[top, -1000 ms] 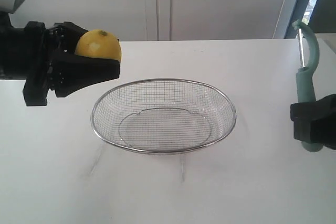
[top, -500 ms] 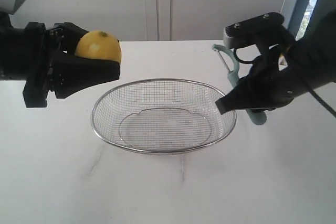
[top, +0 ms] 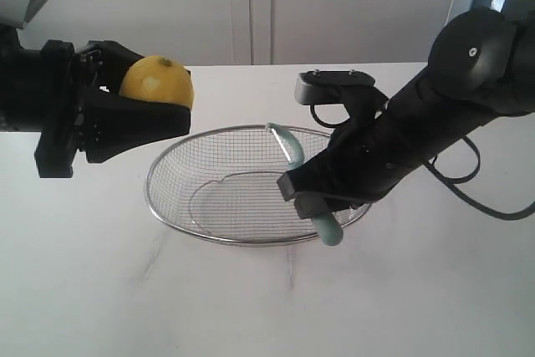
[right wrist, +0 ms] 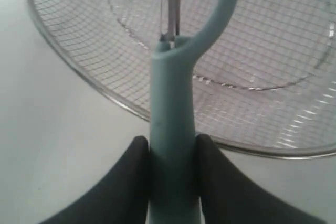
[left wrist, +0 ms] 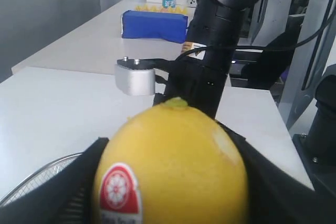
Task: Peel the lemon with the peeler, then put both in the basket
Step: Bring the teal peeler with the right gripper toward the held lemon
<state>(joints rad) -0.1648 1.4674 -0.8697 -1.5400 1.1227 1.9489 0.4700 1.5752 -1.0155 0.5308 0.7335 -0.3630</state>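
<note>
My left gripper (top: 146,98) is shut on the yellow lemon (top: 157,82), held above the table left of the wire-mesh basket (top: 167,198). In the left wrist view the lemon (left wrist: 173,166) fills the space between the jaws, its red-and-white sticker facing the camera. My right gripper (top: 322,194) is shut on the teal handle of the peeler (top: 292,146) over the basket's right rim, the loop head pointing up over the basket's inside. In the right wrist view the peeler (right wrist: 173,129) is clamped between both black fingers (right wrist: 131,171), with the basket (right wrist: 68,66) mesh beyond it.
The basket stands mid-table on a white surface. The right arm (top: 451,98) slants down from the upper right. In the left wrist view a blue box (left wrist: 155,26) sits on a far counter, and equipment stands beyond the table's edge.
My right arm has swung in from the far right edge toward the basket, bringing the peeler low over its right rim. The left gripper and the lemon have stayed in place.
</note>
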